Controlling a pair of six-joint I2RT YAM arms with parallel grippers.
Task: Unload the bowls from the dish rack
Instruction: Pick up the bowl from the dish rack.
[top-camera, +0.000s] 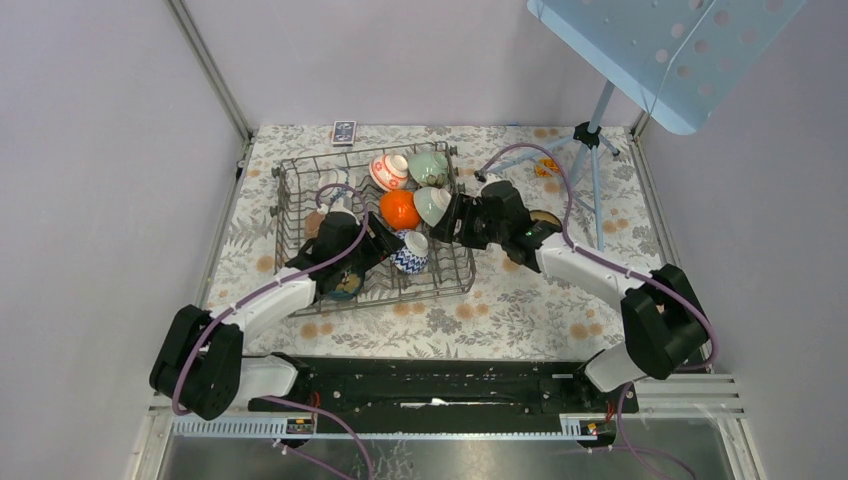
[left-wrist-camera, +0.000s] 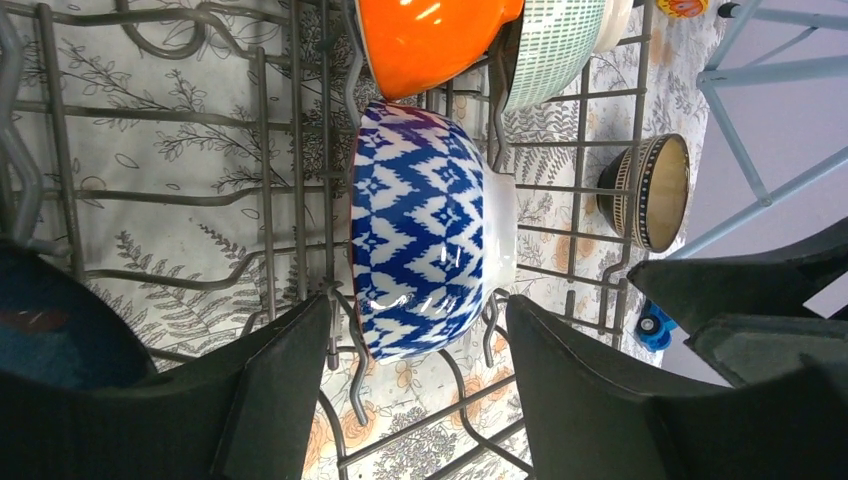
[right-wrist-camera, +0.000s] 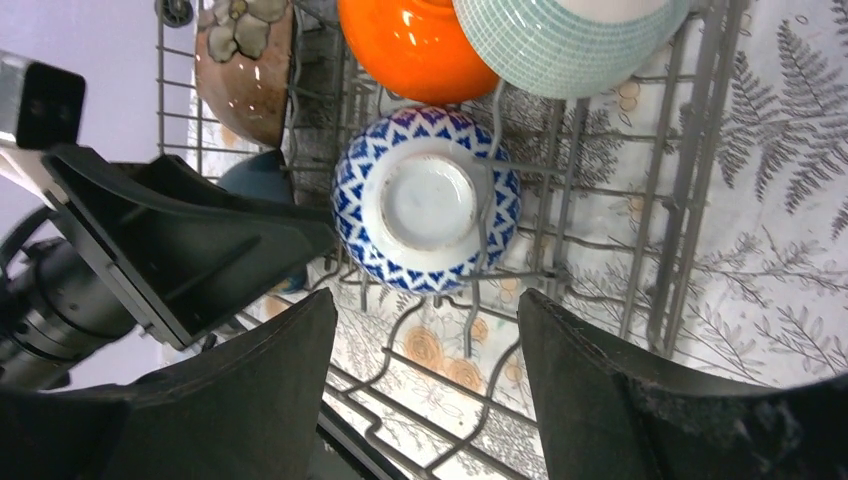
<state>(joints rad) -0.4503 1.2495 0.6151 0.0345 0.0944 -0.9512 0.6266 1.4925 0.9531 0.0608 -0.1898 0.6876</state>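
The grey wire dish rack (top-camera: 440, 285) holds several bowls: a red-and-white one (top-camera: 388, 171), a pale green one (top-camera: 430, 166), an orange one (top-camera: 399, 209), a green-white one (top-camera: 432, 205) and a blue-and-white patterned bowl (top-camera: 410, 252) on its side between tines. My left gripper (top-camera: 385, 245) is open, its jaws either side of the blue-and-white bowl's (left-wrist-camera: 430, 230) lower edge, not touching it. My right gripper (top-camera: 445, 225) is open just above the same bowl (right-wrist-camera: 425, 200), facing its foot. A dark blue bowl (left-wrist-camera: 60, 330) lies under the left arm.
A striped dark bowl (left-wrist-camera: 650, 190) sits on the floral cloth outside the rack's right side. A brown flowered bowl (right-wrist-camera: 245, 60) is in the rack. A music stand's tripod (top-camera: 590, 140) stands at the back right, a small blue box (top-camera: 343, 131) behind the rack.
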